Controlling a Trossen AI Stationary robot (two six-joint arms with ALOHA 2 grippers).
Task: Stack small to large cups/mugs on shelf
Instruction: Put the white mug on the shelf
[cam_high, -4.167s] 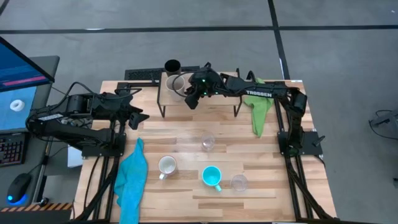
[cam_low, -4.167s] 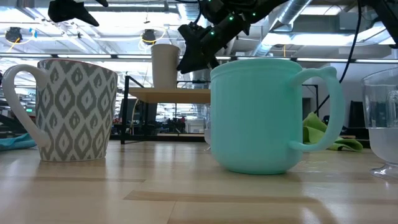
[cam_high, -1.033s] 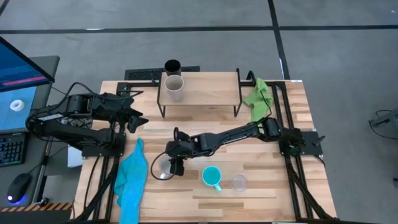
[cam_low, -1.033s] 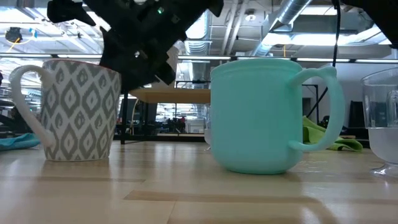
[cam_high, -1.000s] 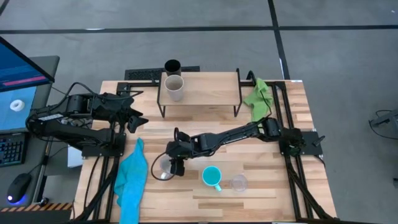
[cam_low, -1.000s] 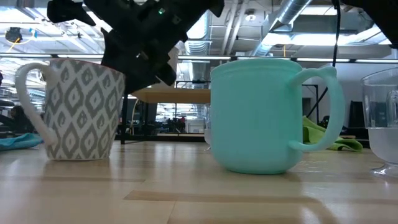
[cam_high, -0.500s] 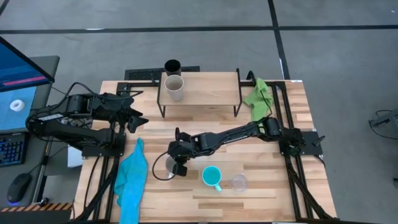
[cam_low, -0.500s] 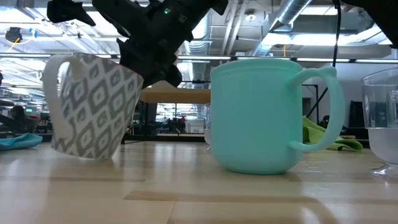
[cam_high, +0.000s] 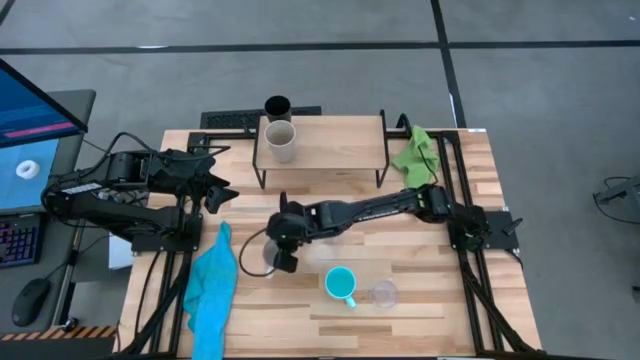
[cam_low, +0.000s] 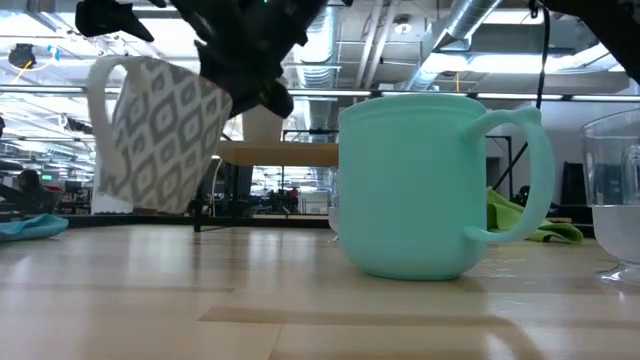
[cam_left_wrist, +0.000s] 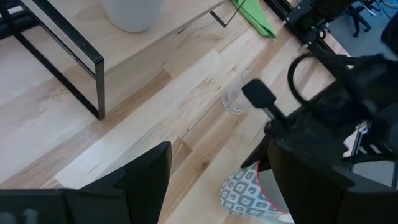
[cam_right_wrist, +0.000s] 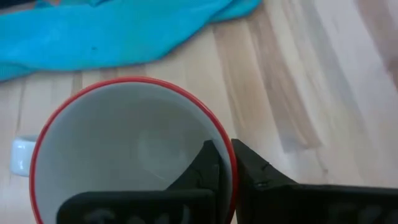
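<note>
White handled mug (cam_low: 155, 135) (tilted) — off table, rim pinched by right gripper (cam_right_wrist: 225, 163).

We see the white handled mug with grey diamond pattern and red rim (cam_low: 155, 135) tilted, lifted off the table. The cyan handled mug (cam_low: 430, 185) stands upright beside a clear glass (cam_high: 384, 293). A beige-grey cup (cam_high: 281, 141) sits on the light-wood shelf (cam_high: 340, 143), a black tumbler (cam_high: 277, 106) behind it.
</note>
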